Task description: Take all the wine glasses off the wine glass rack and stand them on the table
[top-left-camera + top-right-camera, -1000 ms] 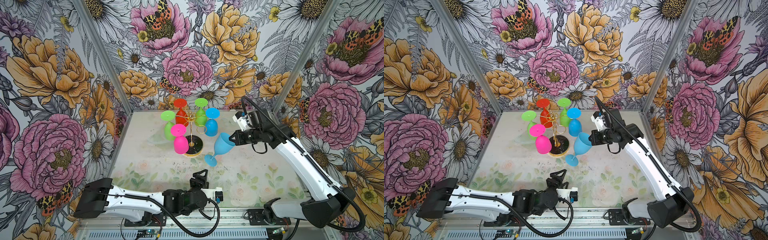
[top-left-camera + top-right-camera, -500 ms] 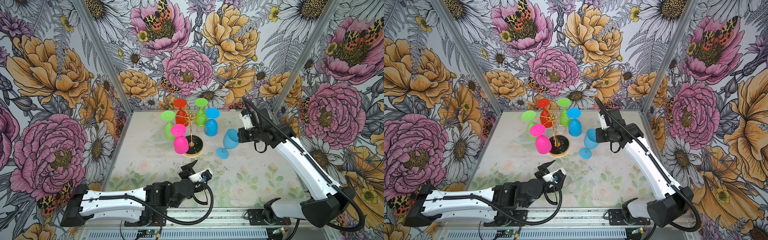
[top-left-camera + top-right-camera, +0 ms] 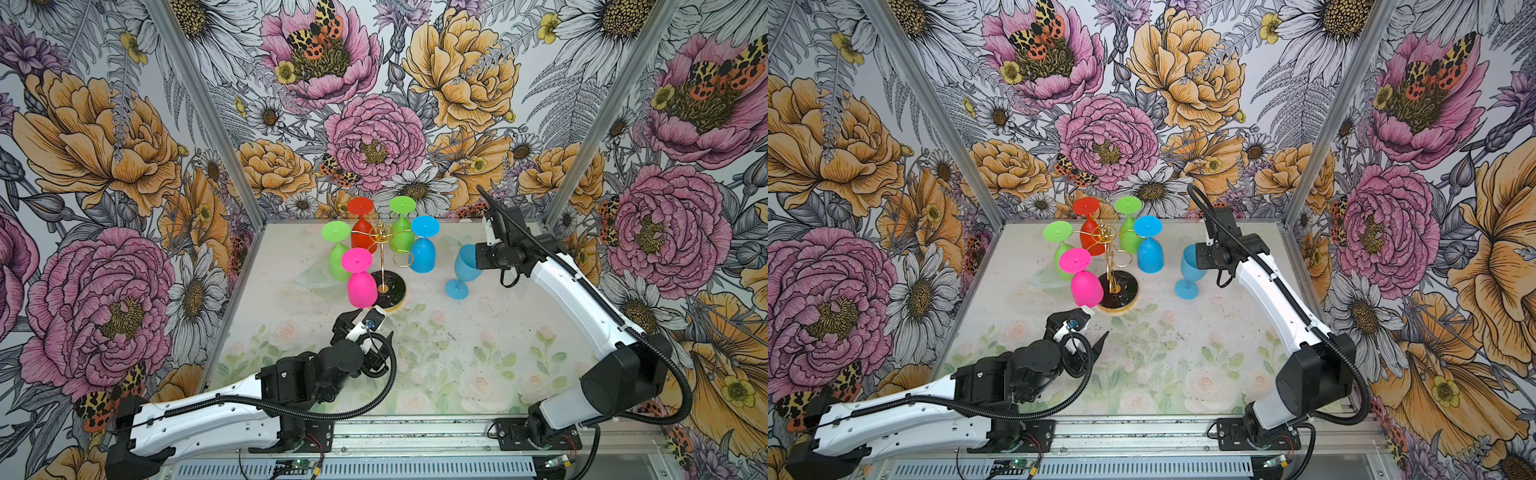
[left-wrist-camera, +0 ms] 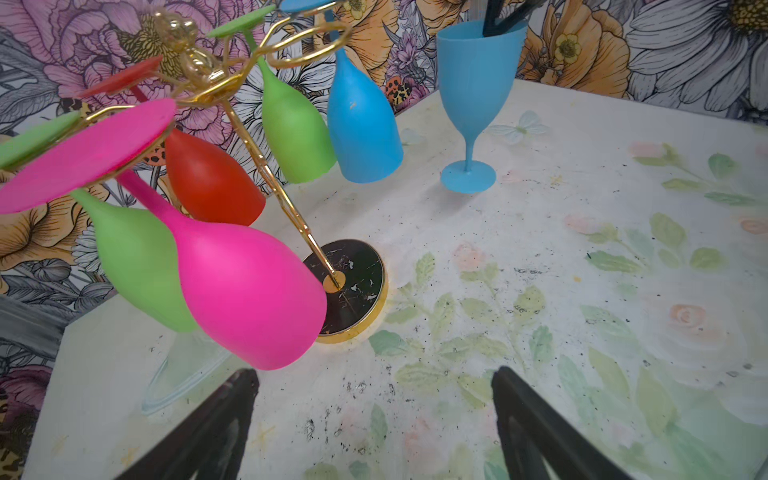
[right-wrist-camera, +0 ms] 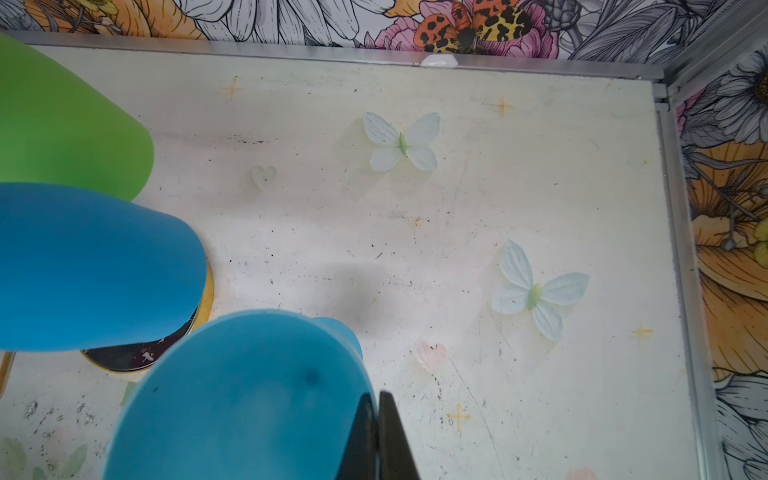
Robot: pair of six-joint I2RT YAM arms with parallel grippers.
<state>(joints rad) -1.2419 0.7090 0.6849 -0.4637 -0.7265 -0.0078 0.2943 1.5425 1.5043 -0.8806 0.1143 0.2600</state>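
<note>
Wine glass: the light blue wine glass [image 3: 464, 270] is off the rack [image 3: 390, 286]. It is held upright to the right of the rack in both top views, clear of the wire arms.
Foot: it is still in the air above the table [image 3: 457, 357].
Change in glass: a second ago it leaned over close beside the rack's base. It is now upright and farther from the rack.
Right gripper: the right gripper [image 5: 378, 419] is pressed together on the glass's rim wall, one finger inside the bowl and one outside.
Rack: five glasses hang upside down from it. One loop on the rack's right front is empty.
Left gripper: the left gripper [image 4: 374, 399] is spread wide and holds nothing. It is raised, just in front of the rack, close to the pink glass [image 3: 359, 286].
Change in left arm: a second ago it lay well back from the rack. It has since come forward, and its jaws have widened.
Finding: the removal is judged done for this glass. Only setting it down and letting go remain.
Outlook: the left arm's advance suggests the pink glass may be next, though that is a judgement.
Risk: a release before the foot is seated could tip the glass.
</note>
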